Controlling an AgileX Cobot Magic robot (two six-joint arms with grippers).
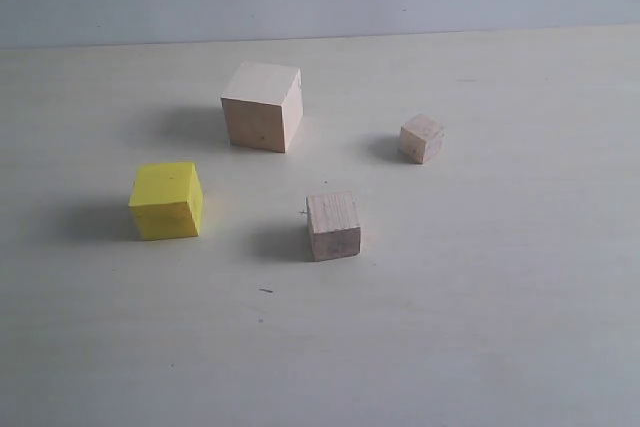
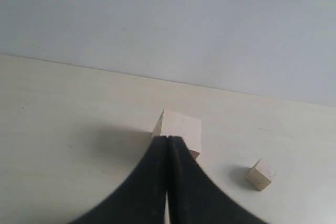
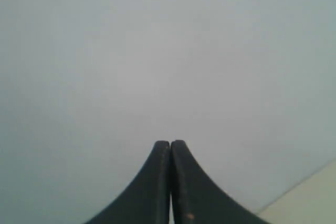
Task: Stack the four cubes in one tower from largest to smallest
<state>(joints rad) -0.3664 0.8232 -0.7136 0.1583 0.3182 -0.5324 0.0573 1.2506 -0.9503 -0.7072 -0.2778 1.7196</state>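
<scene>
Exterior view, left to right: yellow cube (image 1: 166, 200) furthest left; largest pale wood cube (image 1: 262, 107) behind it and to its right; medium wood cube (image 1: 333, 226) nearer the front; tiny wood cube (image 1: 421, 138) furthest right. All four stand apart on the table (image 1: 500, 347). Nothing stacked, no tower begun. Neither arm shows here.

Left wrist view: left gripper (image 2: 168, 140) fully closed, fingers pressed together, holding nothing. Tips point toward the largest cube.

Right wrist view: right gripper (image 3: 170, 143) also closed and empty, facing the bare wall (image 3: 157, 51).

My read: the largest cube can serve as base where it stands, so yellow goes first. I'd open the left fingers wide before descending, straddle yellow across two parallel faces, grip mid-height and lift clear. Then I'd centre it squarely on the base, since an off-centre seat would cost me on later layers.
</scene>
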